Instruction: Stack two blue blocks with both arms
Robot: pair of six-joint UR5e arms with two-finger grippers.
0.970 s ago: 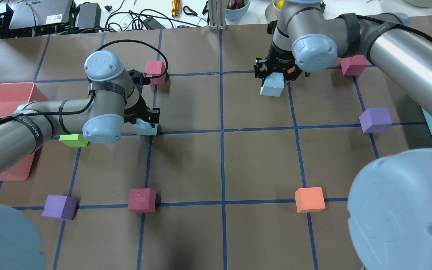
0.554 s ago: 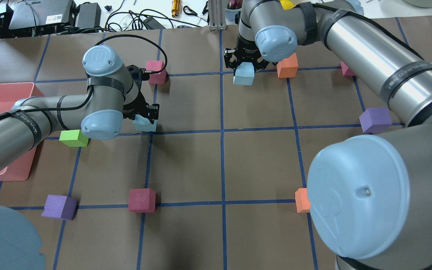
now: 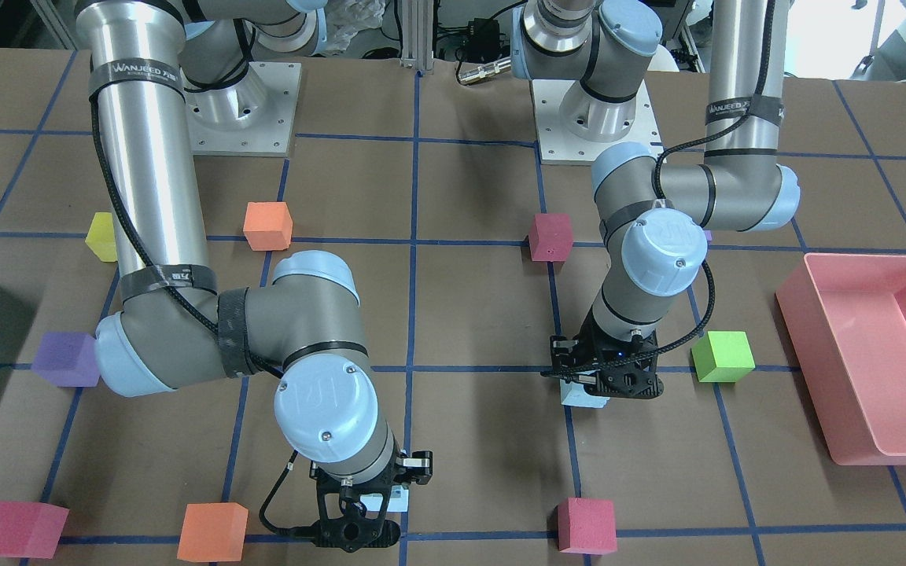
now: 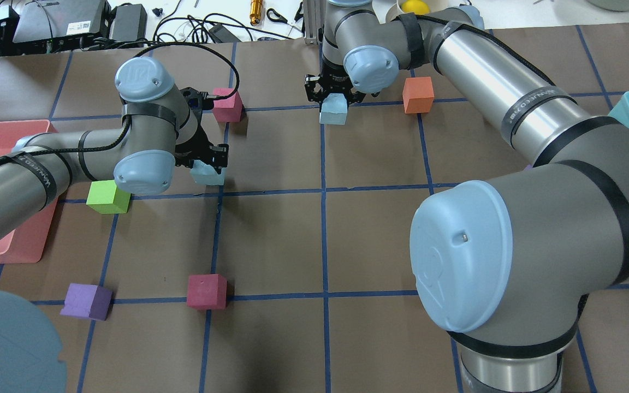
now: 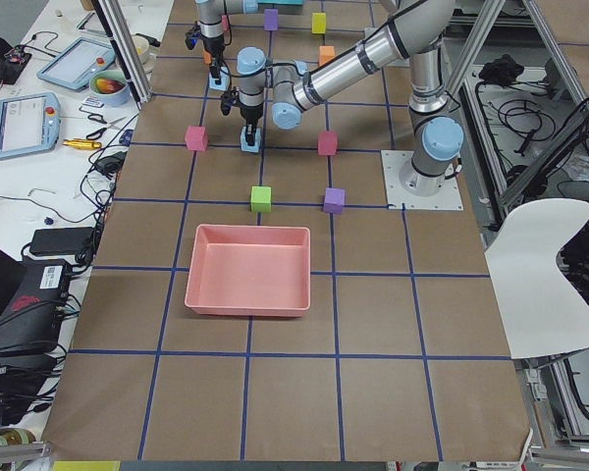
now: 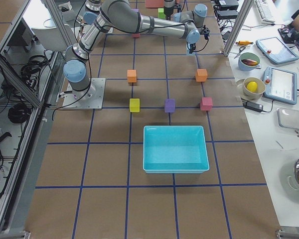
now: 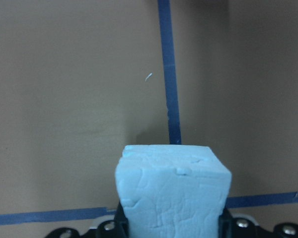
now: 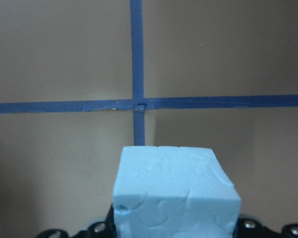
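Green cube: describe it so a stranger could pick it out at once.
Start at the pink bin at the robot's left end of the table. Near its inner wall, on a blue tape line, sits the green cube, between the bin and the left hand gripping a pale blue block. Its neighbours are purple and magenta; it alone is lime green.

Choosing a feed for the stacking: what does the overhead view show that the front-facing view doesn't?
Overhead only: the cluttered bench. Front-facing only: the yellow block, hidden overhead behind the right arm. Both: the left claw gripping one blue block, the right claw gripping the other blue block, well apart.
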